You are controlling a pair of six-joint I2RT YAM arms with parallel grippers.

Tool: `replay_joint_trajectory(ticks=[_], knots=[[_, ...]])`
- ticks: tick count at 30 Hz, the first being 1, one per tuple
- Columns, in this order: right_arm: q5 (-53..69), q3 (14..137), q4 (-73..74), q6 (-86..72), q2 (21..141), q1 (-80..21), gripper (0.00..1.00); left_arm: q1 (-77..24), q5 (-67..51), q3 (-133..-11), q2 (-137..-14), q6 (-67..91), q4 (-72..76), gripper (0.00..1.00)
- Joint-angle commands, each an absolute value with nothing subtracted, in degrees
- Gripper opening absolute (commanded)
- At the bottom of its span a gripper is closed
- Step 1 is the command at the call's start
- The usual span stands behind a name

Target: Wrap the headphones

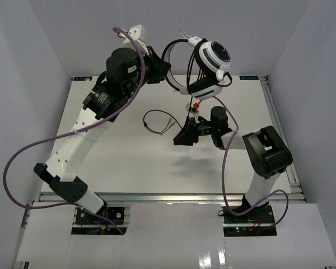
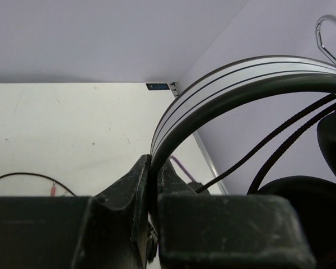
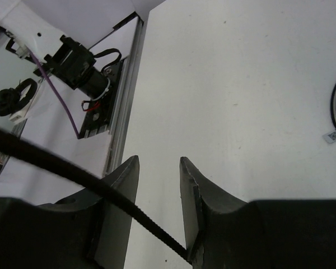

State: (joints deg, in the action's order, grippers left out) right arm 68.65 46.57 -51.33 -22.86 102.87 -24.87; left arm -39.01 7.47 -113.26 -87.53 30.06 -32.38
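Headphones [image 1: 211,56]: up in the air over the far side of the table [image 1: 129,162], well off its surface, earcups to the right.
Headband [image 2: 224,84]: arcs up and to the right out of the left gripper [image 2: 154,185], running away from it toward the earcups.
Left gripper: clamped tight on the headband near the middle of its arc, no gap showing between its jaws; it carries the whole weight.
Cable [image 1: 194,96]: drops from the earcups almost straight down to the right gripper [image 1: 180,139], then trails left in a loose loop lying on the table.
Right gripper: directly beneath the headphones and well above the table; its jaws stand a narrow way apart, and in the wrist view the cable slants across the left finger and down into the gap near the root of the right one. It looks threaded through, not pinched.
Nearer arm: the right, by far, for the cable; the left is taken up with the headband.
Relation that matters: the cable's free run is vertical, the headphones above, the claw below, so winding would likely mean carrying the cable up and around the headphones.
Risk: the thin cable could slide out of that open gap.
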Motion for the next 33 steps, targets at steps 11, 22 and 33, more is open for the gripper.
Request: replay_joint_trajectory(ticks=[11,22,33], knots=[[67.4,41.5,-22.1,0.2,86.8,-26.1,0.10,-24.8,12.1,-119.3,-88.2,38.5,-29.2,0.00],[28.7,54.7,14.9,27.2,73.1,-31.1,0.08,-21.0,22.9,-99.8,-86.4,36.9,-21.2,0.00],[3.9,75.5,23.7,46.1,69.1,-40.5,0.08,-21.8,15.5,-80.0,-92.1,36.6,-12.5,0.00]])
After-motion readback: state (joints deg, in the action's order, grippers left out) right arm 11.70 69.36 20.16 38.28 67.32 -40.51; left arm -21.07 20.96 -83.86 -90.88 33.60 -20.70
